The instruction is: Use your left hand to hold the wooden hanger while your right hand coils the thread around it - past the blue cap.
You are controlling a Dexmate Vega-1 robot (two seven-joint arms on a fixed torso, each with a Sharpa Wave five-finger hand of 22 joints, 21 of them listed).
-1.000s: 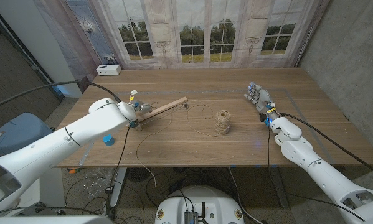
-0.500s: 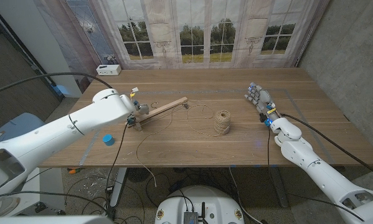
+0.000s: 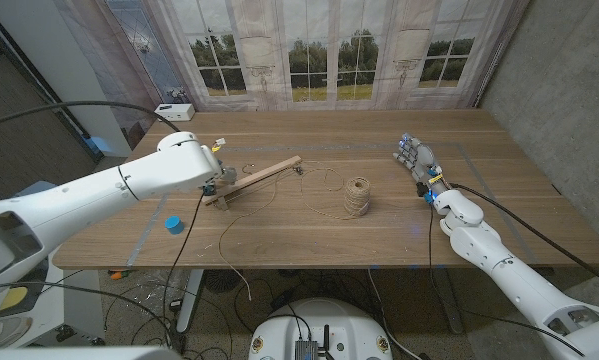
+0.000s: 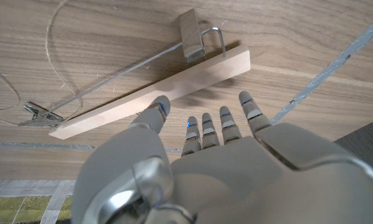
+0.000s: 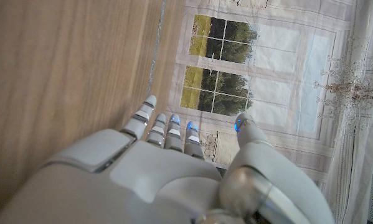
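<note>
Left wrist view shows my left hand (image 4: 205, 168) over the hanger (image 4: 155, 96), fingers apart, holding nothing. The hanger lies on the table (image 3: 379, 230), left of the spool (image 3: 356, 197), with loose thread (image 3: 324, 180) between them. I'd lower squarely, wrapping the bar near its low end, clear of the clip. My right hand (image 3: 419, 165) waits spread and empty, well apart; blue cap (image 3: 174, 224) sits near the front-left edge.

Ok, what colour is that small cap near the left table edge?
Blue; the cap shows best in the head view.
</note>
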